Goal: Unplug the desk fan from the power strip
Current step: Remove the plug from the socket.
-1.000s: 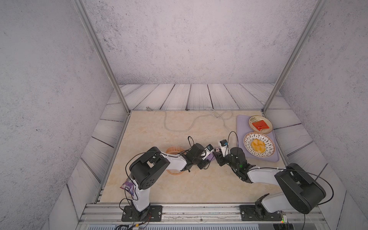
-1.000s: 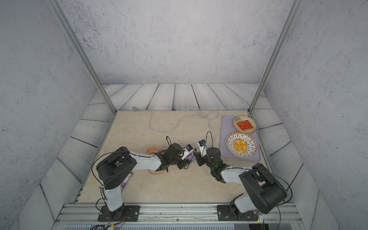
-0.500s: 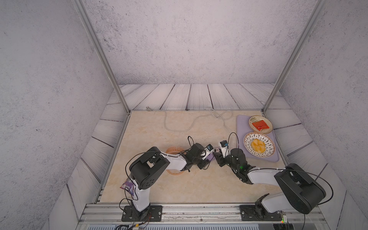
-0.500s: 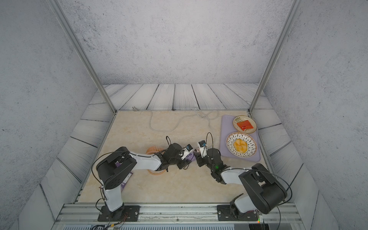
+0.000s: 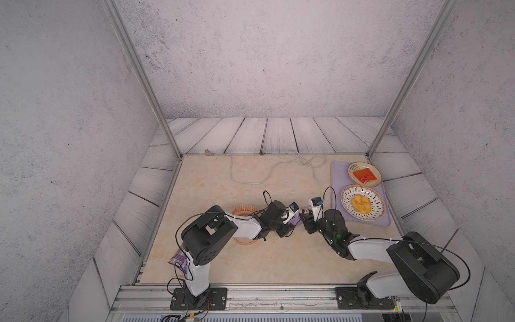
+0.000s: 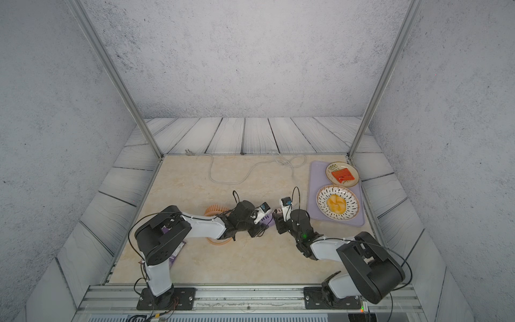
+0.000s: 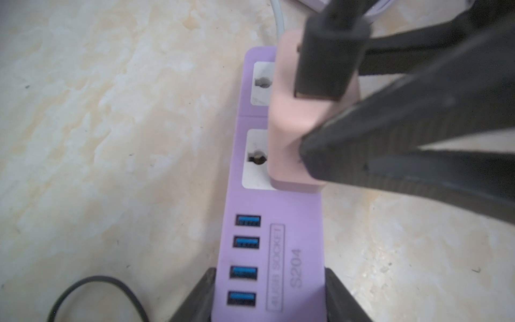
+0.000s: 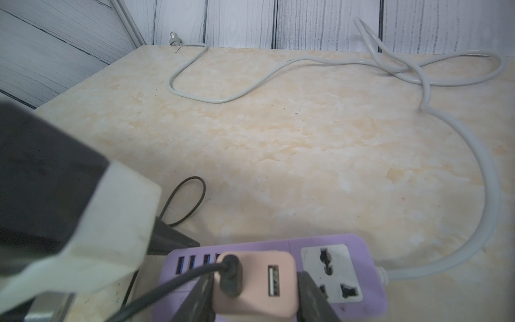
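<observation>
Desk fan plug adapter sits on power strip. Right tool pinches adapter; left tool clamps strip's USB end.

The bench holds one orange desk fan, one lavender power strip with two white sockets and four blue USB ports, one pink plug adapter, one grey cord, one purple wrapper, and one lavender tray carrying two plates, one red packet and one yellow bun.
</observation>
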Available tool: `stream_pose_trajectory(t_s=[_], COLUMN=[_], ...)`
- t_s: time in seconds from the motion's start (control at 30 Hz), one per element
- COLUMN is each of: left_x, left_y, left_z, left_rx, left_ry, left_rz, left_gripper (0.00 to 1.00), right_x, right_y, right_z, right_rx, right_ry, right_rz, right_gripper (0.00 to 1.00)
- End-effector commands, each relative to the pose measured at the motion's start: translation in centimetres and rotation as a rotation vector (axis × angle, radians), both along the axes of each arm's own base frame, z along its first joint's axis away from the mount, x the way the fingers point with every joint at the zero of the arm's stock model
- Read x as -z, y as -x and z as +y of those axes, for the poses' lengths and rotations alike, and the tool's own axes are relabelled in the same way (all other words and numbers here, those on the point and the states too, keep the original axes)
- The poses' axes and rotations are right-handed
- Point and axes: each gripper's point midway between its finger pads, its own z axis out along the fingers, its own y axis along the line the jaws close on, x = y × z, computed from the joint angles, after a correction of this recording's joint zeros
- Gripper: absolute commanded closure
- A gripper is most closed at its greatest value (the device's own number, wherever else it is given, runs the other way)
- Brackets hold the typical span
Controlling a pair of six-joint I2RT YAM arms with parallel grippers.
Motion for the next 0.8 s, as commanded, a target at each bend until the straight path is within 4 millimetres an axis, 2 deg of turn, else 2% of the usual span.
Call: stream_pose_trajectory(t_s=[0.0,0.2,0.47,0.77], left_x=[1.23,1.18,1.22,0.98], left_y=[0.15,0.13,0.19,-0.01], left_z=[0.72,0.73,0.67,0.7], left_rx=[-0.023,-0.023,-0.02,-0.035], left_ry=[-0.03,-0.031,-0.028,-0.018], left_rz=[0.043,0.04,0.041,0.04], left_gripper=[1.0,1.0,1.0,1.0], right_x=[-1.94,-1.87,-1.63,-2.47], right_y=[0.04,0.16,-0.51,0.16], right_z=[1.16,2.05,1.79,1.3], right_rx=[-0.024,-0.069,-0.03,-0.034], right_ry=[-0.103,-0.085,-0.019,-0.044], right_rz=[-0.025,0.013,0.098,0.031], right_gripper=[0.65,0.67,0.67,0.68])
